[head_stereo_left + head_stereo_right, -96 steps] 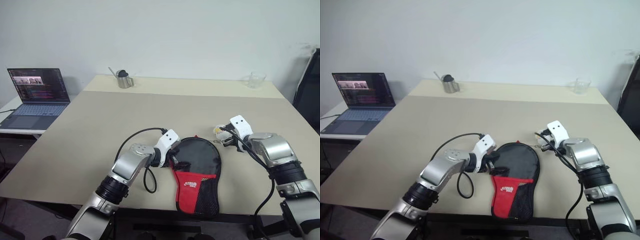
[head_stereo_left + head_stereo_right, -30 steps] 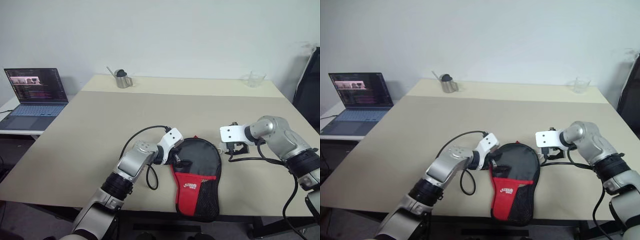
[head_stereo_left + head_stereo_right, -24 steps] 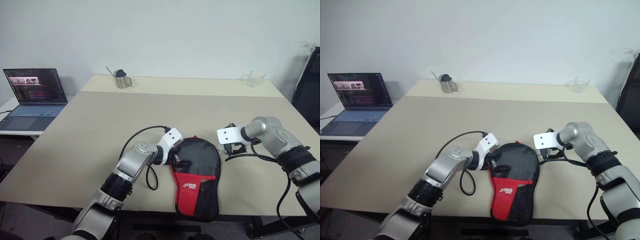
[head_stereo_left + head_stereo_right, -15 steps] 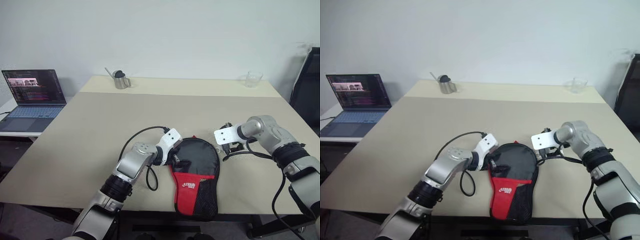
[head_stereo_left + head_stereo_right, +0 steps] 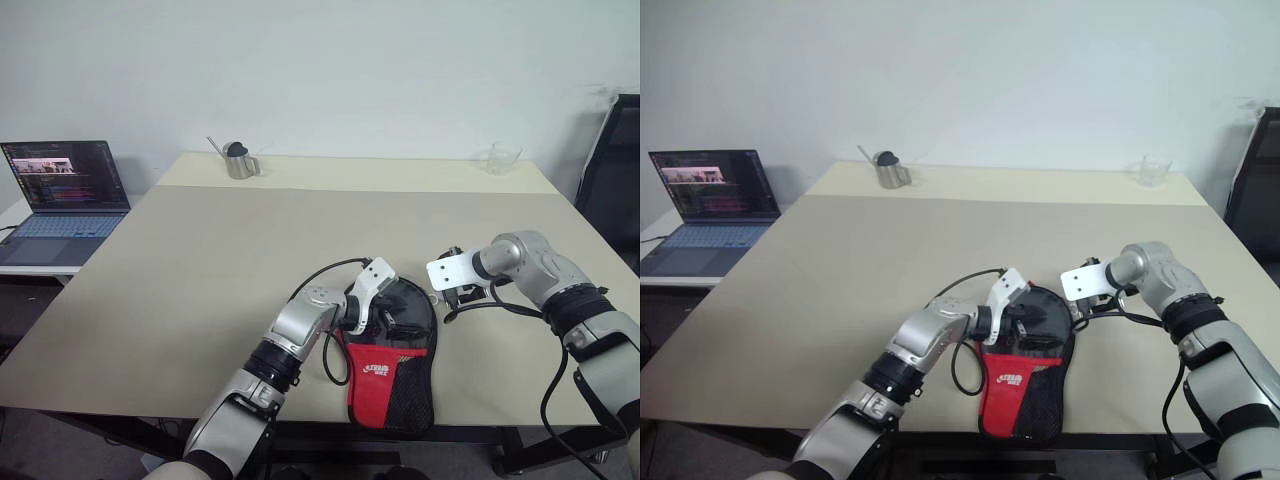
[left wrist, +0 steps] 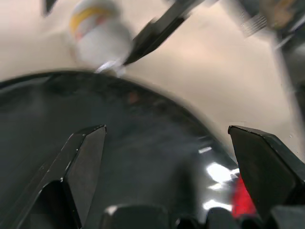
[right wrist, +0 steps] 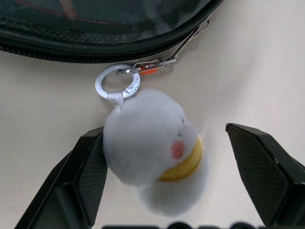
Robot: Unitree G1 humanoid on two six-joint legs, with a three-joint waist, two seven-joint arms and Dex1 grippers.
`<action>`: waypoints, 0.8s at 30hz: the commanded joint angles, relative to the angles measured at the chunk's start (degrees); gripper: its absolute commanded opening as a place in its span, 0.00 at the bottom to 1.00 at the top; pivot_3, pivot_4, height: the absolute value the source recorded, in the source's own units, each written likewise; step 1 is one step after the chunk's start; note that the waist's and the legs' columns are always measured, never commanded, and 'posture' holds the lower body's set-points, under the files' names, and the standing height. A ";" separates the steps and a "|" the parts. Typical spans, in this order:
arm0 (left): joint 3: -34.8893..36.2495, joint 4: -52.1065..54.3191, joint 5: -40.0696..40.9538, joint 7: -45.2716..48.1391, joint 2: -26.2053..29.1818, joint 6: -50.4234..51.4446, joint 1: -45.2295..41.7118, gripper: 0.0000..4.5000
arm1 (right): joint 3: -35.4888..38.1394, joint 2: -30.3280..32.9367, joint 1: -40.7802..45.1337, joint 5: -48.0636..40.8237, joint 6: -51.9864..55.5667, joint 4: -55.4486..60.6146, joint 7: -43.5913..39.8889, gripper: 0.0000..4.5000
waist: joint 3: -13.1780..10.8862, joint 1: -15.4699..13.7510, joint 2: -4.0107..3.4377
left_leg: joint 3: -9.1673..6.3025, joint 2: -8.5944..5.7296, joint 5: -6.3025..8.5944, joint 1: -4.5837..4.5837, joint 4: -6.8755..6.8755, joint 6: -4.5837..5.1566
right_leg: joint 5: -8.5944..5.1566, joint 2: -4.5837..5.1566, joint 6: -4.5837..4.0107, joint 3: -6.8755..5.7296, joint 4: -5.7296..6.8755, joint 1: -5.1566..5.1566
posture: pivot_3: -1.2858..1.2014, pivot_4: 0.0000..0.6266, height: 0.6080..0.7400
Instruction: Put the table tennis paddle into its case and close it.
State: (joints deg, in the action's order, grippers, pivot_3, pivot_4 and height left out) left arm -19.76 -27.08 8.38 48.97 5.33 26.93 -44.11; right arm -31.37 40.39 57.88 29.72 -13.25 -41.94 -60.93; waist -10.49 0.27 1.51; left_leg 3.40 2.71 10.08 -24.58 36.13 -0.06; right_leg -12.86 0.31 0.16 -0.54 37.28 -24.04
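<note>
Case point(image 5: 392, 350): black pouch with red panel and mesh pocket, lay flat near the front edge of the counter point(image 5: 200, 260), round end farthest; paddle not discernible, whether inside cannot be told. Left pincer point(image 5: 385, 312): over the round end of the case, fingers spread wide, grasping nothing. Right pincer point(image 5: 452, 297): just right of the case's round end, fingers apart, straddling a white plush charm point(image 7: 152, 148) without squeezing it; charm hung by a metal ring point(image 7: 117, 81) from the zipper pull point(image 7: 183, 45). Laptop point(image 5: 60, 195): far left, open, on a side desk. Metal cup point(image 5: 238, 160): far edge, left. Glass point(image 5: 500, 157): far edge, right.
</note>
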 commanded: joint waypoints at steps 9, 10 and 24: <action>0.19 -8.46 -5.89 -5.62 -3.47 -11.91 2.31 1.00 | -0.22 0.29 -0.67 1.80 -0.70 -0.28 -1.76 0.83 | 0.21 -0.09 0.02 | 0.05 -0.02 -0.02 0.00 0.01 0.03 | -0.03 0.15 -0.05 -0.01 -0.02 0.01 | 0.52 0.24 1.00; 0.75 -8.73 -5.62 -6.13 -3.84 -11.87 2.44 1.00 | -0.24 0.34 -0.74 1.87 -0.79 -0.19 -1.94 0.78 | 0.22 -0.09 0.02 | 0.05 -0.02 -0.02 0.00 0.01 0.04 | -0.03 0.15 -0.06 -0.02 -0.02 0.01 | 0.52 0.24 1.00; 1.37 -10.24 -6.76 -7.24 -4.93 -9.69 3.58 1.00 | 1.55 5.22 -3.32 0.43 -1.80 6.93 -7.12 0.04 | 0.36 -0.39 -0.02 | 0.05 -0.04 -0.04 0.02 0.00 0.06 | -0.03 0.14 -0.04 -0.05 -0.04 0.03 | 0.52 0.24 1.00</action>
State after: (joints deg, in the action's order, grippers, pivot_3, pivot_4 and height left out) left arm -17.66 -34.16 2.99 42.30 0.15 14.97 -42.37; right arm -31.33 43.56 55.19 30.59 -14.80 -37.66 -65.99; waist -10.13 -0.12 1.49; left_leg 3.43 2.67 10.04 -24.57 36.11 0.00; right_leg -12.89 0.46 0.12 -0.60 37.21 -24.00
